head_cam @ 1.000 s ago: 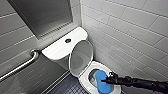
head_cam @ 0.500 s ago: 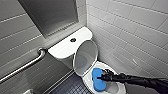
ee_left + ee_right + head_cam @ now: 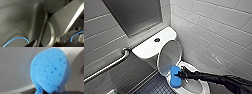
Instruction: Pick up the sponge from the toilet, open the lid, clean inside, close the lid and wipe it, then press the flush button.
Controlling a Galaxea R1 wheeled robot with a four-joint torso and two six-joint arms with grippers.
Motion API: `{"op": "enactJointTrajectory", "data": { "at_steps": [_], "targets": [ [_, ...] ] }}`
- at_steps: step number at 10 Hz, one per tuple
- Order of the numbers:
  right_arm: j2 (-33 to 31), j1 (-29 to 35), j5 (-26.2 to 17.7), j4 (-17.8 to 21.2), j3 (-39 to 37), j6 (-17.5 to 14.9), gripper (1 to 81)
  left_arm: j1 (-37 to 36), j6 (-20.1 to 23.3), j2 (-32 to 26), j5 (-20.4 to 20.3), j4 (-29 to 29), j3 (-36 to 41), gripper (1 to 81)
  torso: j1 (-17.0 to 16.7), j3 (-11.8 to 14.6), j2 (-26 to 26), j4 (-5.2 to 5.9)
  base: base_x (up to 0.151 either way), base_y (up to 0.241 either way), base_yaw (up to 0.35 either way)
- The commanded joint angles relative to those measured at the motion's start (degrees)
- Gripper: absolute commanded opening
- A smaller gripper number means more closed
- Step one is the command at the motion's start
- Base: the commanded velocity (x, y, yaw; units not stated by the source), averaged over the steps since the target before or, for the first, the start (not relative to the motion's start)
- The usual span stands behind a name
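The white toilet (image 3: pixel 201 86) stands against the tiled wall. Its lid (image 3: pixel 169 57) is raised and leans back toward the tank. The dark round flush button (image 3: pixel 157 39) sits in the middle of the tank top. My right arm reaches in from the right, and my right gripper (image 3: pixel 180 74) is shut on the blue sponge (image 3: pixel 175 76). The sponge sits at the bowl's left side, just below the raised lid. Up close, the sponge (image 3: pixel 51 70) is porous and rounded, with white ceramic behind it. The left wrist view looks onto dark robot parts and blue cables.
A metal grab bar (image 3: pixel 111 65) runs along the left wall. A dark framed panel (image 3: pixel 136 15) hangs above the tank. The tiled wall (image 3: pixel 219 37) is close on the toilet's right. Dark floor tiles (image 3: pixel 154 86) lie left of the bowl.
The sponge in my right gripper has moved slightly left across the bowl toward the lid. The whole head picture has shifted a little, so the camera moved.
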Motion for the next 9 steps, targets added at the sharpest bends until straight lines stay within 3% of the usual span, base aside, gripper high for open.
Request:
{"op": "enactJointTrajectory", "data": {
  "at_steps": [1,5,9],
  "targets": [
    [5.28,6.97,-1.27,-0.45,-2.47,2.7,1.0,1.46,0.07,-0.18,5.42,-0.39,0.69,81.1,0.0,0.0,0.0,0.0,0.0,0.0,0.0],
    [6.25,1.78,-0.92,-0.53,-6.78,2.7,1.0,1.46,0.07,-0.18,5.42,-0.3,0.69,81.1,0.0,0.0,0.0,0.0,0.0,0.0,0.0],
    [-4.12,-2.08,-1.0,-1.15,5.7,2.52,1.0,1.46,0.07,-0.09,5.42,-0.21,0.69,81.1,0.0,0.0,0.0,0.0,0.0,0.0,0.0]
  ]
}}
